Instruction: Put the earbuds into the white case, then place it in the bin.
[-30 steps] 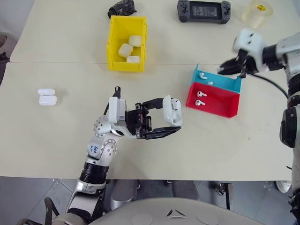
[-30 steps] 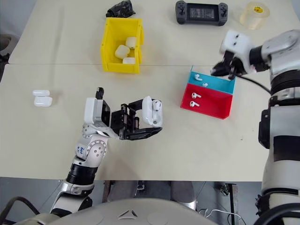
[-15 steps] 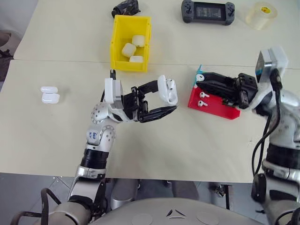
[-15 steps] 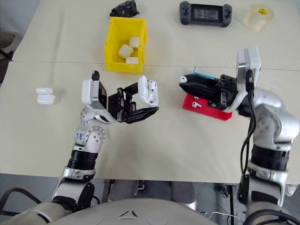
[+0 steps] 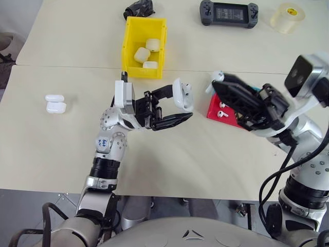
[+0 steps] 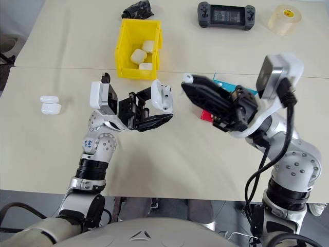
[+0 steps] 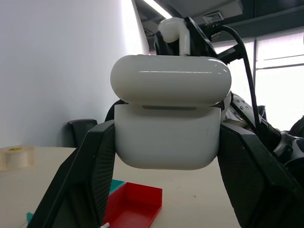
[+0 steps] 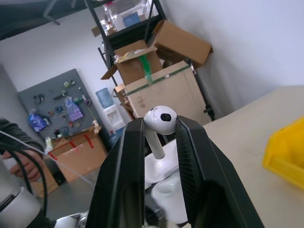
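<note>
Above near table edge, left gripper (image 5: 177, 107) clamping white case (image 5: 182, 95), lid open. I'm lining right gripper (image 8: 159, 142), pinching earbud (image 8: 158, 124), stem-first over empty socket. Bin (image 5: 126, 51) waiting beyond.

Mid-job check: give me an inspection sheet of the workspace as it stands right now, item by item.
Surface: pale table, two tops butted together.
Job's things: white case with lid open, held above the table in the left gripper; earbud pinched in the right gripper, close beside the case; yellow bin holds three cases; two earbuds lie in the red tray; blue tray mostly hidden behind the right arm.
Clutter: one open spare case near the table's left; handheld game console, tape roll and a dark crumpled object along the far edge.
Grippers: both jaws closed on their loads.
Cables: black cable along the right arm.
Surroundings: shelving, cardboard boxes, a person's hand.
</note>
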You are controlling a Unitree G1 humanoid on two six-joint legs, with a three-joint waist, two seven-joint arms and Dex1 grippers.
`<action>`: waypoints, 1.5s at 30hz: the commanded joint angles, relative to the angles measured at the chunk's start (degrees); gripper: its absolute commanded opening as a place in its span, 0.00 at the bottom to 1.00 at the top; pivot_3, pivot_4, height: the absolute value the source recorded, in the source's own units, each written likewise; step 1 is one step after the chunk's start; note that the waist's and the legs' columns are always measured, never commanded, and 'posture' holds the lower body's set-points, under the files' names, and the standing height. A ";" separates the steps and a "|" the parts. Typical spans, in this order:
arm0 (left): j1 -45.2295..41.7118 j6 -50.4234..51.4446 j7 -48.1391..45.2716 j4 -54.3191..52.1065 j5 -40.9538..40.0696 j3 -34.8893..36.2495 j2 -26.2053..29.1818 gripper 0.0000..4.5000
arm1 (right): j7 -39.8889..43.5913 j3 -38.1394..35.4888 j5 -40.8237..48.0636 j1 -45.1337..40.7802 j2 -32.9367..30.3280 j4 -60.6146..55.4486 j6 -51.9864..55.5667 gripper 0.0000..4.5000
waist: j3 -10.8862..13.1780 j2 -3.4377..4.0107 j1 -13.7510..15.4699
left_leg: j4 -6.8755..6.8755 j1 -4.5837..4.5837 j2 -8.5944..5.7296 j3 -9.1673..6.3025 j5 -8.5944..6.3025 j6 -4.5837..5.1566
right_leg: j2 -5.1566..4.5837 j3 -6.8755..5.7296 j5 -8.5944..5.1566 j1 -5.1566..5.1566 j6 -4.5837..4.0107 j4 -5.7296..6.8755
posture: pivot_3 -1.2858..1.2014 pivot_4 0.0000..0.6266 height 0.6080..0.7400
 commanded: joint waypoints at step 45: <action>0.89 2.56 1.52 -4.62 2.20 -0.80 1.84 0.64 | 8.22 8.82 -12.94 5.06 -9.35 1.91 -8.59 0.99 | 0.01 -0.02 0.13 | -0.01 0.00 0.01 -0.01 0.00 0.02 | 0.01 0.02 0.00 0.02 0.00 -0.07 | 0.52 0.24 1.00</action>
